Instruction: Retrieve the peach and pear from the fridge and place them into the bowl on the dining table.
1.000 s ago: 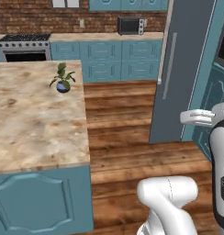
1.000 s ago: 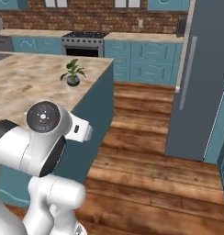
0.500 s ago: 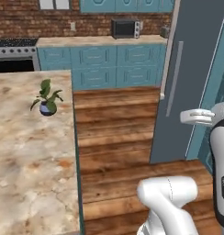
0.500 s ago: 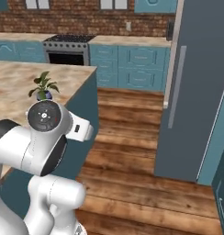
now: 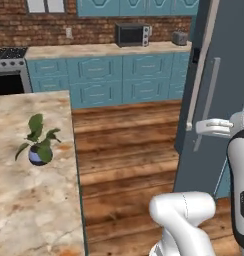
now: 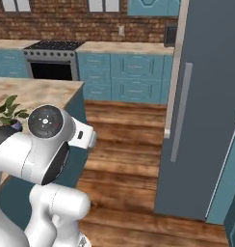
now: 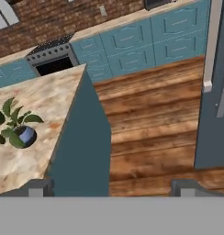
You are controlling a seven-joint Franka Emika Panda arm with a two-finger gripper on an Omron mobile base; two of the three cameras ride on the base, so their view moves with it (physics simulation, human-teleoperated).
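The fridge [image 5: 221, 100] is a tall slate-grey front at the right, with long pale bar handles [image 6: 181, 111] and one of its doors open; its edge also shows in the hand view [image 7: 215, 92]. The dining table [image 5: 24, 200] of beige marbled stone lies to the left [image 6: 42, 94] [image 7: 45, 98]. My gripper [image 7: 114, 188] is open, with nothing between its fingertips [image 7: 38, 188]. It looks over the table's corner and the wooden floor. The peach, the pear and the bowl are out of view.
A potted plant [image 5: 39, 145] [image 7: 17, 126] stands on the table. Teal cabinets, a stove [image 6: 52, 62] and a microwave [image 5: 132, 35] line the far brick wall. Wooden floor [image 5: 129, 150] stretches between table and fridge.
The whole picture has shifted, so the base has moved. The table and plant have slid left and nearer, and the fridge looms larger at right. The gripper stays open.
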